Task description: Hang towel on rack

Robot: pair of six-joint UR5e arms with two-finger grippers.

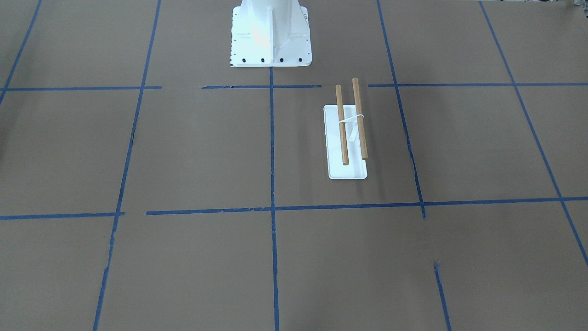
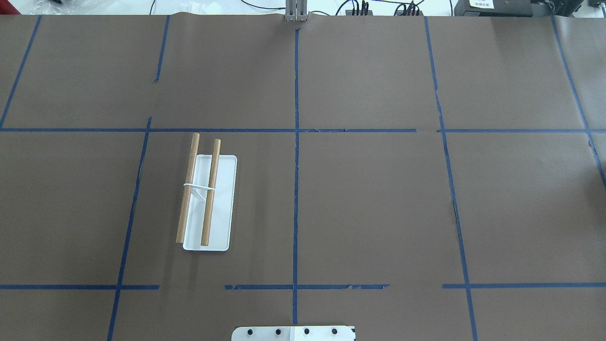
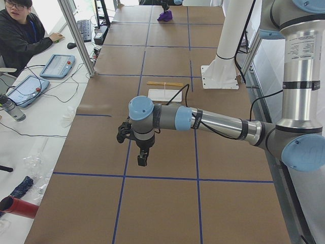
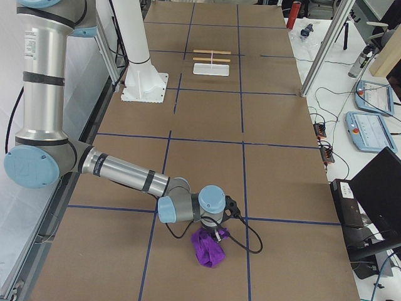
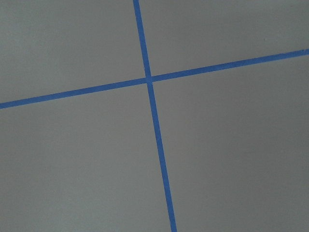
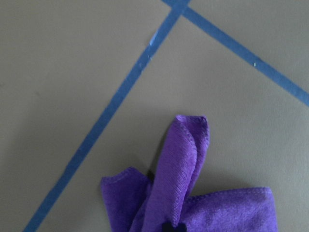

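The purple towel (image 4: 210,249) lies bunched on the brown table near the robot's right end, and the right wrist view shows it (image 6: 193,193) close up with one fold drawn upward. My right gripper (image 4: 217,234) sits on top of it, and a dark fingertip (image 6: 170,226) pinches the gathered cloth. The rack (image 2: 225,199) has a white base and two wooden dowels and stands far off on the robot's left half; it also shows in the front view (image 1: 349,172). My left gripper (image 3: 142,158) hangs over bare table; I cannot tell whether it is open or shut.
The white robot pedestal (image 1: 271,37) is bolted at the table's middle rear. Blue tape lines (image 5: 149,79) grid the brown cover. An operator (image 3: 20,35) sits at a side desk with tablets and cables. A metal post (image 4: 322,47) stands at the table's edge.
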